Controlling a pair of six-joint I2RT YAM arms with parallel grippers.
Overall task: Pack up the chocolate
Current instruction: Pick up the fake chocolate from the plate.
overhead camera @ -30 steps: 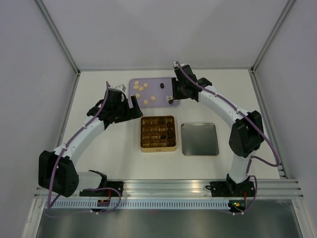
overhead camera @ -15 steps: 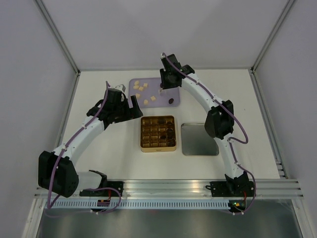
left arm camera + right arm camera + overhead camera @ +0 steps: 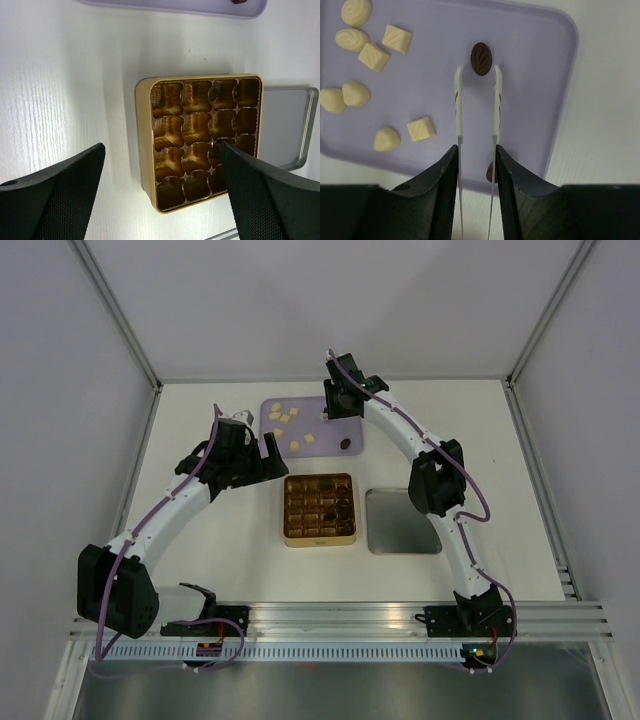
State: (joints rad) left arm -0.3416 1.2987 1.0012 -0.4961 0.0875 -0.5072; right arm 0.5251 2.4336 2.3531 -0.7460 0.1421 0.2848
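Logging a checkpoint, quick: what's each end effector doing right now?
Left end effector: open, holding nothing.
Right end effector: closed on the tweezers, whose tips stand apart on either side of a dark chocolate.

A robotics lab cell: a white desk (image 3: 240, 560) boxed in by plain pale panels (image 3: 300, 310) on metal struts (image 3: 115, 315), left arm (image 3: 170, 508) and right arm (image 3: 395, 427) bolted to an aluminium rail (image 3: 340, 615) along its near edge.

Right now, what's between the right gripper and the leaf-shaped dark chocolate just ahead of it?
The metal tweezers that the right gripper holds, stretched over bare purple tray; their tips sit either side of the leaf-shaped dark chocolate. The right wrist view shows it.
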